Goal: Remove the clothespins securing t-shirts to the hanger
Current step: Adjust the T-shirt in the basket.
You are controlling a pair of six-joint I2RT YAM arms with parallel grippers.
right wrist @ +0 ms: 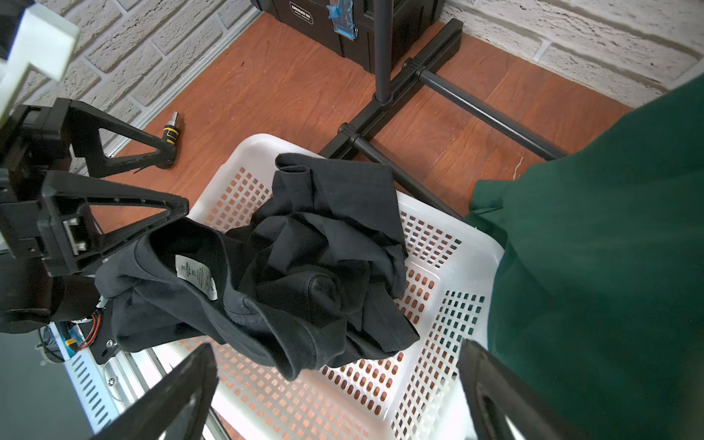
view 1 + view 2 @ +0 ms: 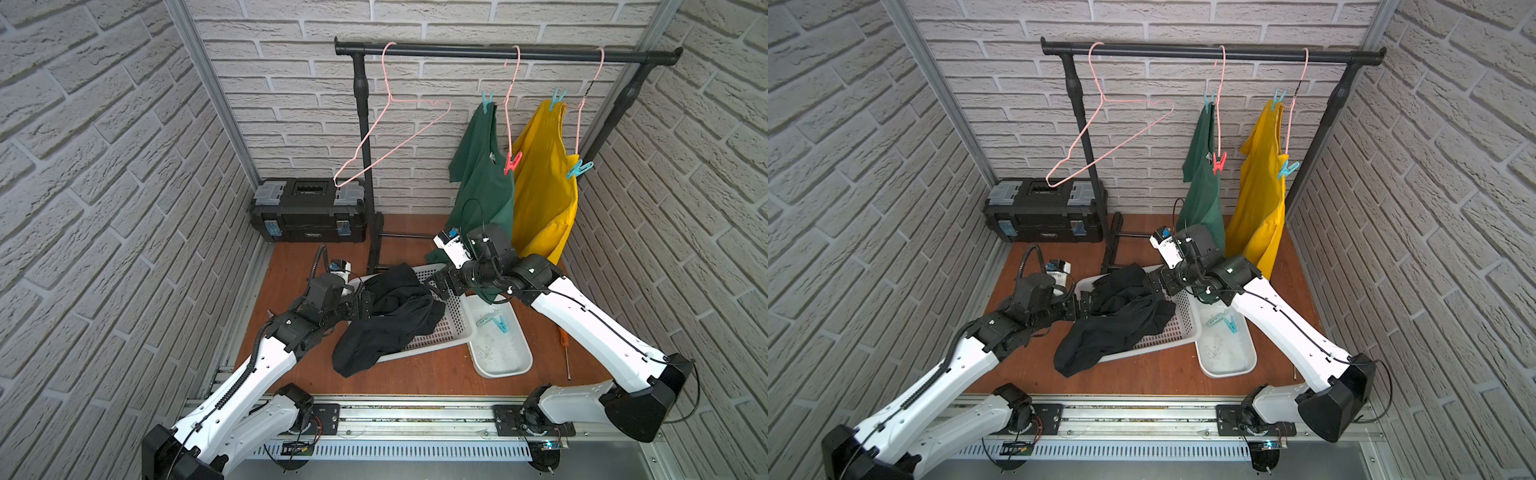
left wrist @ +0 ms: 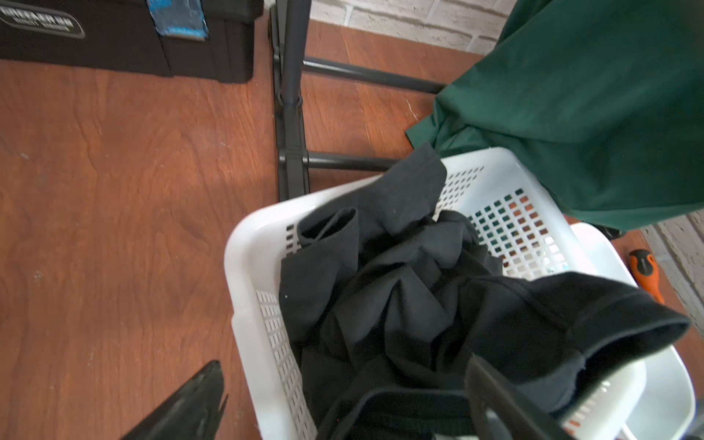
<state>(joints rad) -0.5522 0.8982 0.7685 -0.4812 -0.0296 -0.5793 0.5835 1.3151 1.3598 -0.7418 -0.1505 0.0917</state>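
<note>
Left gripper (image 2: 365,302), right gripper (image 2: 437,286): jaws spread, gripping nothing, low at basket (image 2: 424,351). Red clothespin (image 2: 512,163) high above on green t-shirt (image 2: 482,178), long axis steeply tilted; right gripper nearer.

Both top views sit high on my side of the cell, looking down at the rack (image 2: 457,50) and back wall (image 2: 291,124), whole cell in frame. My wrist cams hang close over the basket (image 3: 244,244) from opposite sides, sharing the black shirt (image 1: 324,247).
</note>
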